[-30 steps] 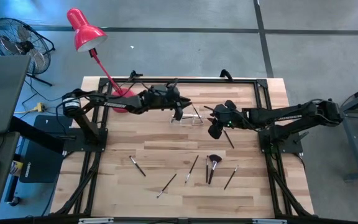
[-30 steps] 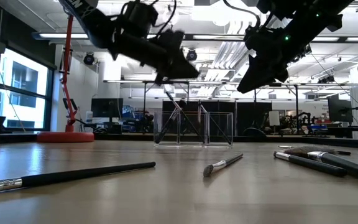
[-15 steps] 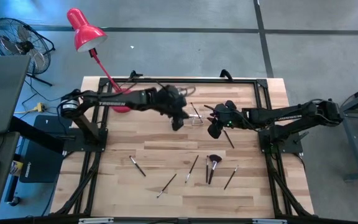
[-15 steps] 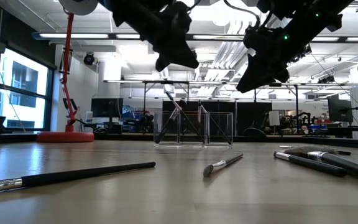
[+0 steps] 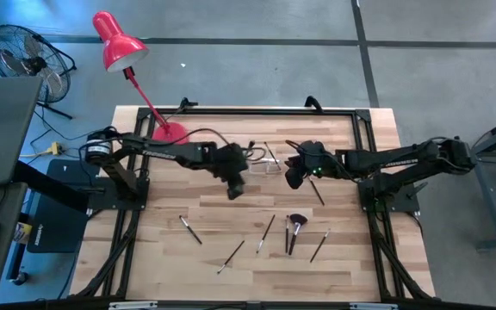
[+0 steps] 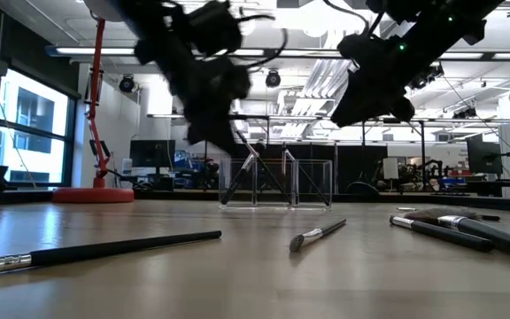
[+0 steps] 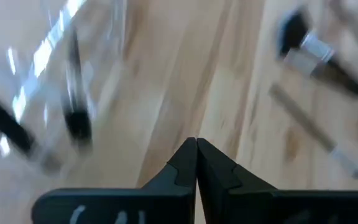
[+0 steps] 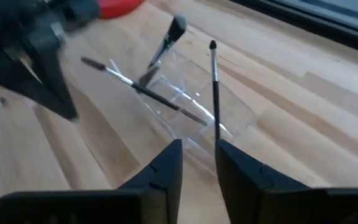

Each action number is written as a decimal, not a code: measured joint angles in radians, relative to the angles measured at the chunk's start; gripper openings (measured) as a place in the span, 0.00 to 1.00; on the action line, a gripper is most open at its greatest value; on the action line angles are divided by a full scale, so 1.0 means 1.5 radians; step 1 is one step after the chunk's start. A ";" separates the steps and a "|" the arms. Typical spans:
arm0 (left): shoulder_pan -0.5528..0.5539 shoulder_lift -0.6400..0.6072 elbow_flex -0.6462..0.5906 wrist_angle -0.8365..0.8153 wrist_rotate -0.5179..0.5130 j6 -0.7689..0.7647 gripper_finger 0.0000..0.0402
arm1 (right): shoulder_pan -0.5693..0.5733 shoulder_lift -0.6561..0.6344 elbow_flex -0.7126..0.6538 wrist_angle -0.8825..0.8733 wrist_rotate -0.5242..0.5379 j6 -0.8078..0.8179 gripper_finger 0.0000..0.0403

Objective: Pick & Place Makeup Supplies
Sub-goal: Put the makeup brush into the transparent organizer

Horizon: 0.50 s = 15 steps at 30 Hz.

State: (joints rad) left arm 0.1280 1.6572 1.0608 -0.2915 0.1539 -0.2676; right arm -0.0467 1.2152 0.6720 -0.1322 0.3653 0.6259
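Note:
A small clear holder [image 5: 267, 162] [image 6: 277, 182] [image 8: 185, 102] stands on the table's far middle with three thin brushes leaning in it. Several more brushes lie flat on the near half: one beside the right arm [image 5: 316, 191], one with a fluffy black head [image 5: 296, 226], and others [image 5: 266, 232] [image 5: 190, 229] [image 5: 231, 256]. My left gripper [image 5: 235, 191] [image 7: 196, 143] is shut and empty, above the wood just near-left of the holder. My right gripper [image 5: 289, 179] [image 8: 199, 146] is open and empty, hovering just right of the holder and facing it.
A red desk lamp has its base [image 5: 169, 133] on the far left of the table. A black frame [image 5: 364, 129] runs around the tabletop. In the low view, brushes lie in the foreground [image 6: 96, 250] [image 6: 317, 234] [image 6: 459, 230]. Bare wood [image 5: 213, 202] lies between the holder and the scattered brushes.
My left gripper has drawn away from above the holder, travelling toward the table's near edge and slightly left, and has dropped lower. My right gripper has edged a little toward the holder. The brushes on the table have not moved.

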 joint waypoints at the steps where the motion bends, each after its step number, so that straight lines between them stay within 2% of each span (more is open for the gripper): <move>1: -0.005 -0.014 -0.018 -0.004 0.001 -0.004 0.00 | 0.007 0.000 0.000 0.006 0.005 0.012 0.19; 6: -0.033 -0.065 -0.108 0.036 0.007 -0.025 0.00 | 0.056 0.006 0.023 0.032 0.048 0.054 0.02; 10: -0.052 -0.111 -0.156 0.073 0.009 -0.034 0.00 | 0.101 0.039 0.084 0.002 0.085 0.103 0.02; 12: -0.057 -0.131 -0.177 0.063 0.008 -0.034 0.00 | 0.122 0.075 0.136 -0.059 0.088 0.127 0.01; 15: -0.057 -0.140 -0.184 0.079 0.015 -0.030 0.00 | 0.148 0.144 0.242 -0.219 0.080 0.206 0.01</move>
State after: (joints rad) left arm 0.0425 1.4470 0.7846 -0.1734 0.1766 -0.3119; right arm 0.1753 1.4311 1.0347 -0.4613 0.4858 0.9343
